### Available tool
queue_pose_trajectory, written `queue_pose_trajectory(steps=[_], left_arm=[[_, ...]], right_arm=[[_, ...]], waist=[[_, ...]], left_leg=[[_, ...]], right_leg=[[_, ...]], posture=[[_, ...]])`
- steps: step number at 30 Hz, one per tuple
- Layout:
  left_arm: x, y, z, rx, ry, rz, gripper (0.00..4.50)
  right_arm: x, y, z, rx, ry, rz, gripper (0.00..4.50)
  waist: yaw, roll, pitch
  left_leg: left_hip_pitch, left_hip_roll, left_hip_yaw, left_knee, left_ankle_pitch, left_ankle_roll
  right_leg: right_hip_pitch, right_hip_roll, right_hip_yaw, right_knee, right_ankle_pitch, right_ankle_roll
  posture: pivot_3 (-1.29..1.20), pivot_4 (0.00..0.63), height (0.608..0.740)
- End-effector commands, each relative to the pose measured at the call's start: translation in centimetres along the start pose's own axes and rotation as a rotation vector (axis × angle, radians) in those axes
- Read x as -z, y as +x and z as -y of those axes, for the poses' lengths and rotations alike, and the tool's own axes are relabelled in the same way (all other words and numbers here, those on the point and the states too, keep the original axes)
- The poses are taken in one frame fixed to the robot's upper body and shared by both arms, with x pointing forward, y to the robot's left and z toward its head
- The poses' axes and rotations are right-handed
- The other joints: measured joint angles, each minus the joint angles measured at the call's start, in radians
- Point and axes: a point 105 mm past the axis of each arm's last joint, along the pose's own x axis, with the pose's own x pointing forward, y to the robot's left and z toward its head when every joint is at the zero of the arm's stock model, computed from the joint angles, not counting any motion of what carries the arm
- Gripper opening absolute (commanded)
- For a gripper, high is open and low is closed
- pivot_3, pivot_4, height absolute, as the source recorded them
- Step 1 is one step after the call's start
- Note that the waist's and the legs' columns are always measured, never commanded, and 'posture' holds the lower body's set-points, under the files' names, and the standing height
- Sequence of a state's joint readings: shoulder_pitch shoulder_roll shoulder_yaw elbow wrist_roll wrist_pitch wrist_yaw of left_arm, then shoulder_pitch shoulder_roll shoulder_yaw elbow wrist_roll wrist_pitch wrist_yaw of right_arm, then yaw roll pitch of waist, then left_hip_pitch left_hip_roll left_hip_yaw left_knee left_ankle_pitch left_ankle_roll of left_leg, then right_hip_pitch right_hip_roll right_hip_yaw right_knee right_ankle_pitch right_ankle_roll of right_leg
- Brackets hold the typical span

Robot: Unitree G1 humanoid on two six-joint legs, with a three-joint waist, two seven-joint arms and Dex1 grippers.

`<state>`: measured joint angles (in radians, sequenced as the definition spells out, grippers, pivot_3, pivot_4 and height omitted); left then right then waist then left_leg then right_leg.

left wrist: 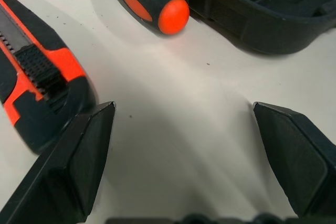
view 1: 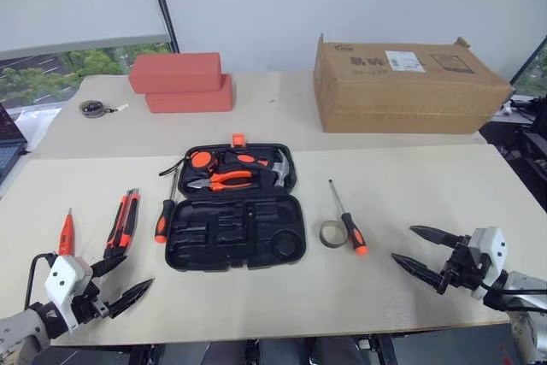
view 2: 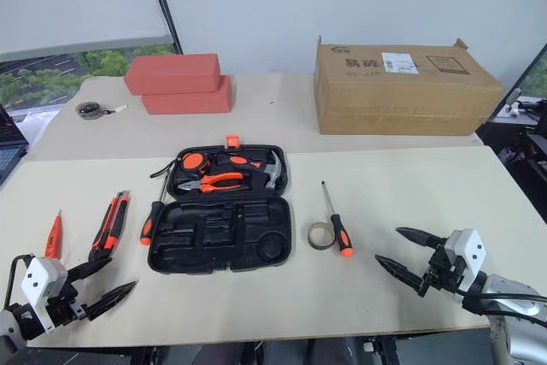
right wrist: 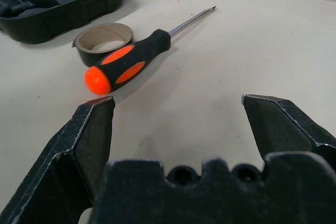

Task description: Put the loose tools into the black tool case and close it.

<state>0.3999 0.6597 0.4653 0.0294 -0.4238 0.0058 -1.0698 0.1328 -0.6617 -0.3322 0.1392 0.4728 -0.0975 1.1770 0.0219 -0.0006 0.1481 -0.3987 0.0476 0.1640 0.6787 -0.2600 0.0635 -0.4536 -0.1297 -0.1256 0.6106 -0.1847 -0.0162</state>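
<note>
Loose tools are spread on the pale tabletop (view 1: 410,297) around the flat black moulded-plastic tool case (view 1: 235,232), which lies open at the centre with pliers and a hammer already seated in its far half. On the left, a slim orange tester pen (view 1: 66,232), an orange-black utility knife (view 1: 124,221) and an orange-and-black-handled screwdriver (view 1: 164,215) are laid side by side, the screwdriver just beside the case wall. On the right, a second orange-and-black-handled screwdriver (view 1: 349,218) rests touching a small grey tape roll (view 1: 332,232).

Both sets of fingers are spread wide and empty. The left gripper (view 1: 120,284) hangs just short of the knife's near end; the right gripper (view 1: 420,250) is aimed toward the second screwdriver, well apart from it.

A round handle could be rolled away if it is nudged off-centre, and the tape roll could be dragged along with it. A tool left outside its recess would likely keep the lid from latching.
</note>
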Motion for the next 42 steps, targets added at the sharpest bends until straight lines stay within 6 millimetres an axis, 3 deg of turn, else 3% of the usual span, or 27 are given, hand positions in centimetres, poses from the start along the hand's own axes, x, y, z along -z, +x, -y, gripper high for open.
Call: queue_pose_trajectory(steps=[1, 9, 14, 18, 25, 30, 39, 42], left_arm=[[-0.2, 0.2, 0.2, 0.012, 0.000, 0.010, 4.50], [-1.5, 0.1, 0.3, 0.025, -0.015, 0.069, 4.50], [-3.2, -1.1, 0.8, 0.075, -0.064, 0.143, 4.50], [-5.4, -1.2, -0.2, -0.006, -0.132, 0.222, 4.50], [-7.6, 2.6, -3.7, -0.300, -0.200, 0.165, 4.50], [-8.8, 4.2, -5.2, -0.409, -0.260, 0.085, 4.50], [-10.6, 7.8, -3.9, -0.429, -0.192, -0.084, 4.50], [-10.1, 8.4, -4.2, -0.466, -0.193, -0.142, 4.50]], right_arm=[[-1.1, 0.0, 0.1, -0.002, -0.046, 0.020, 4.44], [-1.8, 0.4, 0.3, -0.004, -0.056, 0.038, 4.44], [-2.3, 0.2, 0.1, -0.033, -0.060, 0.056, 4.44], [-5.0, 1.3, -0.9, -0.126, -0.085, 0.127, 4.44], [-10.8, 4.6, -3.6, -0.326, -0.159, 0.228, 4.44], [-13.2, 5.4, -4.7, -0.404, -0.195, 0.255, 4.44], [-14.8, 6.0, -6.0, -0.469, -0.220, 0.272, 4.44], [-14.9, 5.8, -6.2, -0.474, -0.219, 0.271, 4.44]], waist=[[0.001, 0.000, 0.000], [-0.008, -0.004, 0.000], [-0.010, -0.007, 0.000], [-0.010, -0.006, 0.000], [-0.007, -0.008, 0.000], [-0.007, -0.013, 0.000], [-0.004, -0.014, 0.000], [-0.004, -0.014, 0.000]], left_leg=[[0.000, 0.000, 0.000, 0.000, 0.000, 0.000], [0.000, 0.000, 0.000, 0.001, 0.000, 0.000], [0.000, 0.001, 0.000, 0.002, 0.000, 0.000], [0.000, 0.001, 0.000, 0.001, 0.000, 0.000], [0.002, 0.001, -0.002, 0.002, 0.000, -0.001], [0.002, 0.001, -0.001, 0.002, 0.000, -0.001], [0.000, -0.001, -0.001, 0.001, 0.003, -0.007], [0.001, -0.001, -0.001, 0.001, 0.003, -0.008]], right_leg=[[0.000, 0.000, 0.000, 0.000, 0.000, 0.000], [0.001, 0.000, 0.000, -0.001, -0.001, -0.001], [0.000, 0.000, 0.000, -0.001, -0.001, -0.001], [-0.001, 0.000, 0.000, 0.000, -0.001, -0.001], [0.003, 0.000, 0.000, 0.000, -0.001, -0.001], [0.007, 0.002, 0.000, 0.000, 0.003, 0.005], [0.008, 0.003, 0.000, -0.001, 0.002, 0.005], [0.009, 0.003, 0.000, -0.001, 0.002, 0.005]], posture=[[0.00, 0.150, 0.712], [0.00, 0.150, 0.712], [0.00, 0.150, 0.712], [0.00, 0.150, 0.712], [0.00, 0.150, 0.712], [0.00, 0.150, 0.712], [0.00, 0.150, 0.712], [0.00, 0.150, 0.712]])
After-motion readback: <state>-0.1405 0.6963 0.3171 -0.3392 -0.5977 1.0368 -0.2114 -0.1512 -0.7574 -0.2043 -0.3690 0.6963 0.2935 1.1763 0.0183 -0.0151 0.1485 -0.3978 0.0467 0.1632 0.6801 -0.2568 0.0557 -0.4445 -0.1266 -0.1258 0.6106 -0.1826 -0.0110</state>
